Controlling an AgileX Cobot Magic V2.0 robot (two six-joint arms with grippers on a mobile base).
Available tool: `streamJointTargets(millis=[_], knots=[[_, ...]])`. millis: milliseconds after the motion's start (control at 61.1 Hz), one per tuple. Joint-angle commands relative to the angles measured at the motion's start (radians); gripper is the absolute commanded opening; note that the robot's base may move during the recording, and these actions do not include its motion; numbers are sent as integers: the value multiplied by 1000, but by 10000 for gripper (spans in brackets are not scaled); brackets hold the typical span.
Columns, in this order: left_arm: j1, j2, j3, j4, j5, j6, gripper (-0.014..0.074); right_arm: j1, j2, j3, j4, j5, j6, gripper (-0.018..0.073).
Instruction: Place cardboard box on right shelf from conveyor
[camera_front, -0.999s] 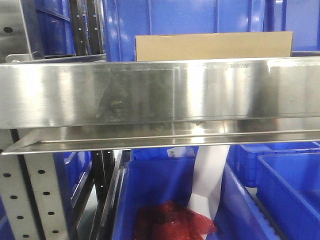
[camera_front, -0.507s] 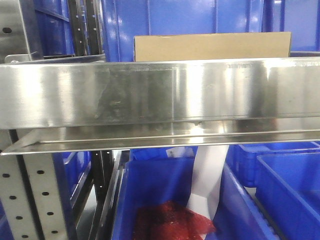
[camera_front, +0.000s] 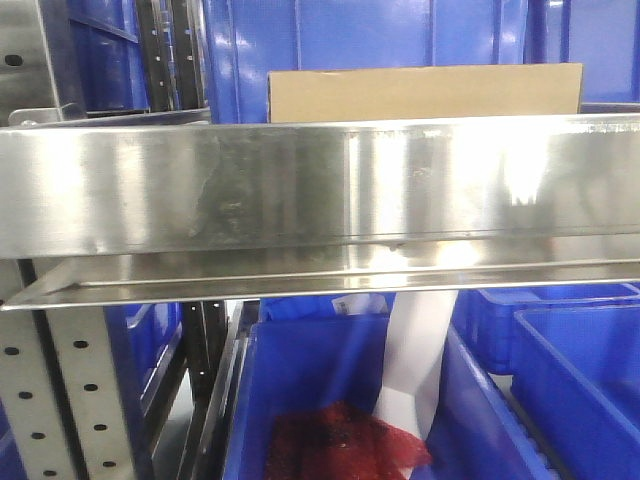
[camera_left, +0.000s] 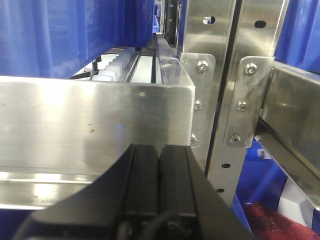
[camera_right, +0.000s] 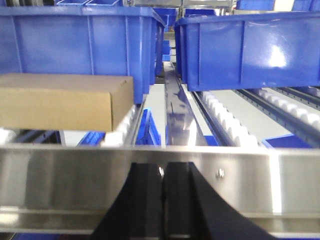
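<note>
Resting unmarked on the right shelf (camera_front: 300, 190), cardboard box (camera_front: 425, 92), left hand (camera_left: 159, 165) closed empty, right hand (camera_right: 164, 185) closed empty.

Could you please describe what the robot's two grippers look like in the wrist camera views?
Both are matte black. The left gripper shows two flat rectangular fingers on a wedge-shaped body, with a thin dark cable at its base. The right gripper shows two black fingers flaring outward toward the bottom. No markings are visible.

tan cardboard box (camera_front: 425, 93), shiny steel right shelf (camera_front: 320, 185), blue bins (camera_right: 80, 42)
</note>
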Motion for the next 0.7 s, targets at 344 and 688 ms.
streamJointTargets(millis=[344,688], knots=[[-3,-14,9,-6,-85,0,-116,-10,-63,132,4,-123,39,60],[-3,-14,9,-6,-85,0,-116,-10,-63,132,4,-122,39,60]])
